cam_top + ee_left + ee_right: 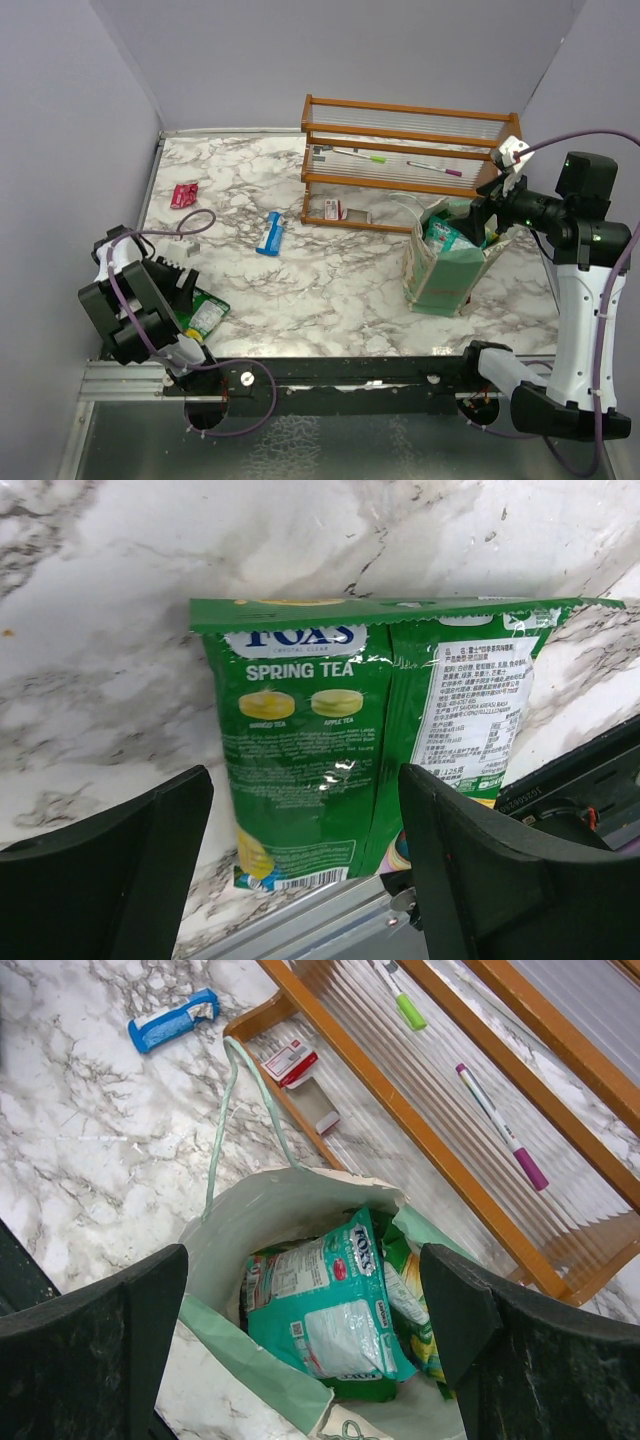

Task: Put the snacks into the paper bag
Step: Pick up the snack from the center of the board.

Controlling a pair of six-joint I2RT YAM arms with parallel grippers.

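The pale-green paper bag [447,262] stands upright at the right and also shows in the right wrist view [255,1360]. A teal packet [340,1310] and a green-and-yellow packet [425,1325] lie inside it. My right gripper [305,1345] is open and empty just above the bag's mouth. A green-and-yellow packet [340,730] lies flat at the table's near left edge [208,315]. My left gripper [305,865] is open above it, fingers on either side, not touching. A blue bar wrapper [270,233] and a red-pink packet [184,195] lie on the marble.
A brown wooden slatted rack [405,165] stands at the back, with two pens [500,1125] and a small red box [290,1060] on it. A metal rail [300,930] runs along the table's near edge under my left gripper. Walls close the left and right sides.
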